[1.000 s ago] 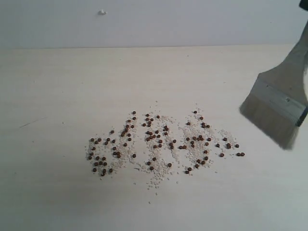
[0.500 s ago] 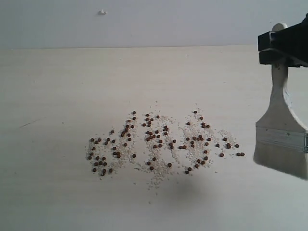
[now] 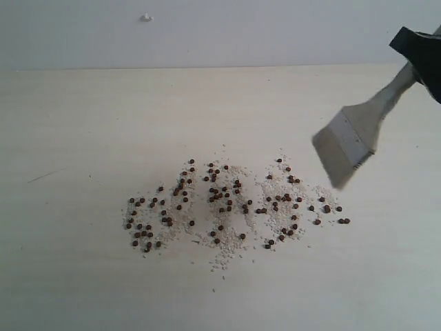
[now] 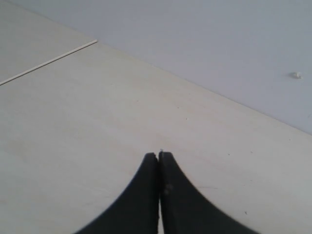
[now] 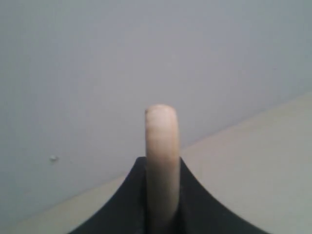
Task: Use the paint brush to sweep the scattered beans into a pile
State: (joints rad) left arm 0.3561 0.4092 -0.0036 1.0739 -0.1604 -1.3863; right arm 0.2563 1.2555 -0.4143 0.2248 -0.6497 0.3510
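Now the paint brush [image 3: 360, 129] has tilted leftward, nearer the beans [image 3: 229, 203].

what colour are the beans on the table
The beans are dark reddish-brown, scattered among whitish crumbs; clearest in the exterior view.

The light wooden table [image 3: 83, 110] is open beneath the flat pale-handled paint brush [image 3: 353, 136]; small reddish-brown beans [image 3: 228, 203] lie below and to the left of its bristles.

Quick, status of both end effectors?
Left end effector: closed, holding nothing.
Right end effector: closed on the brush handle.
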